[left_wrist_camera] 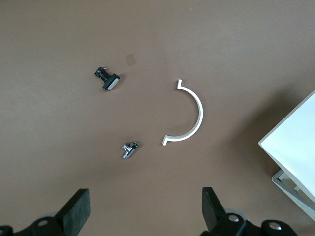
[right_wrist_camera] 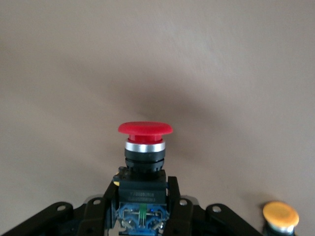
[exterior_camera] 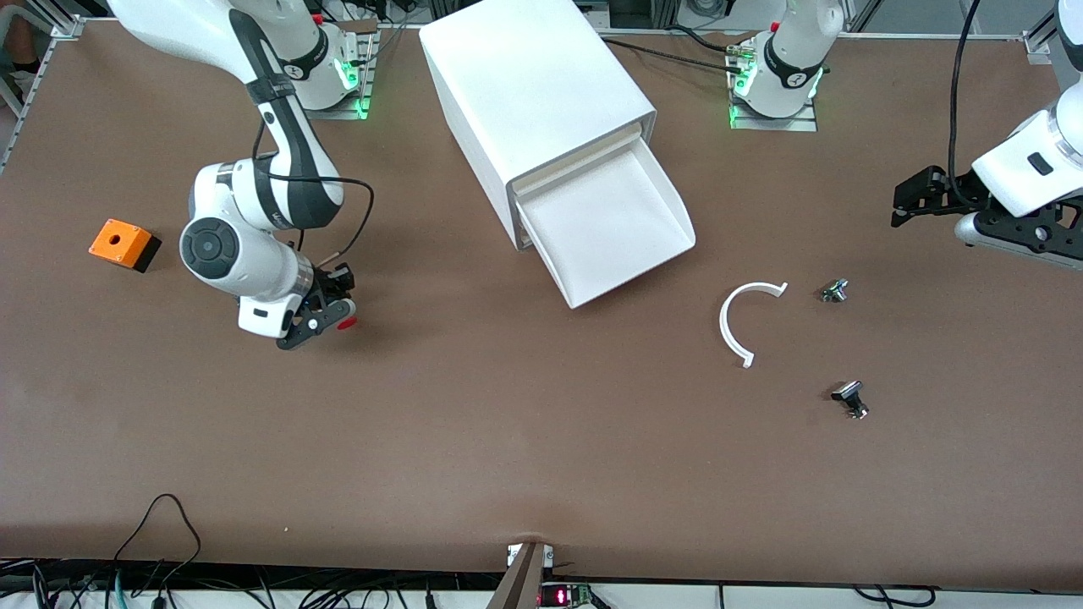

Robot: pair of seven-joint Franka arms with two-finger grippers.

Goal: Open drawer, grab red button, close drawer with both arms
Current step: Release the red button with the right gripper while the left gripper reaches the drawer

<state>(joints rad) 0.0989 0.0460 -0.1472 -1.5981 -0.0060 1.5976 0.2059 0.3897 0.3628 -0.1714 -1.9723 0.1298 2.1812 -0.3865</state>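
Here we see the right gripper clamped on the button, whose red cap points away from the wrist, as the right wrist view confirms. The gripper hangs low over bare table toward the right arm's end, with the orange box farther out toward that end. The drawer stands pulled out of the cabinet, its tray apparently empty and its long axis running obliquely toward the front camera. With the button in hand, we judge that only the closing remains. The relation that governs it is the drawer's front edge: it lies between the two arms, well apart from the laden right gripper. The left gripper, jaws wide and empty, waits over the left arm's end of the table, above the white arc and two small fittings. We judge the free left arm better placed to push the front inward along that axis.
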